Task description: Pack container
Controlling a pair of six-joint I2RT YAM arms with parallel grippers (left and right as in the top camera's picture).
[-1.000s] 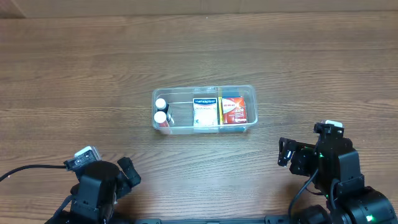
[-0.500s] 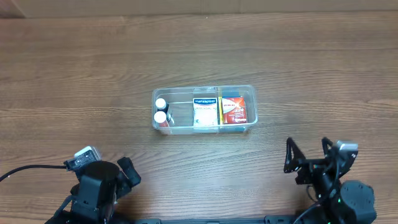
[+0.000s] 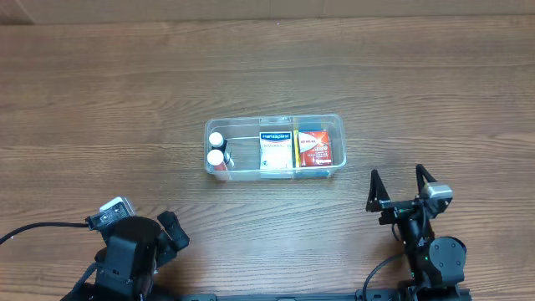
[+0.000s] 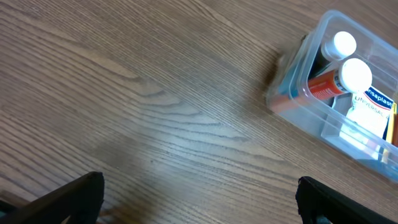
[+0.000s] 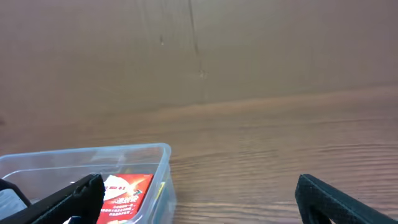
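Observation:
The clear plastic container (image 3: 333, 122) sits at the middle of the wooden table. It holds two white-capped bottles (image 3: 216, 149) at its left end, a white and blue box (image 3: 275, 149) in the middle and a red box (image 3: 313, 149) at the right. The container also shows in the left wrist view (image 4: 292, 93) and the right wrist view (image 5: 163, 149). My left gripper (image 4: 199, 198) is open and empty at the near left. My right gripper (image 3: 397, 182) is open and empty, near right of the container and apart from it.
A pale wall or board (image 5: 199, 43) rises beyond the table's far edge. Bare wood table (image 3: 100, 100) lies all around the container.
My right arm has swung so that its open gripper now points toward the far side of the table. The left arm and the container have not moved.

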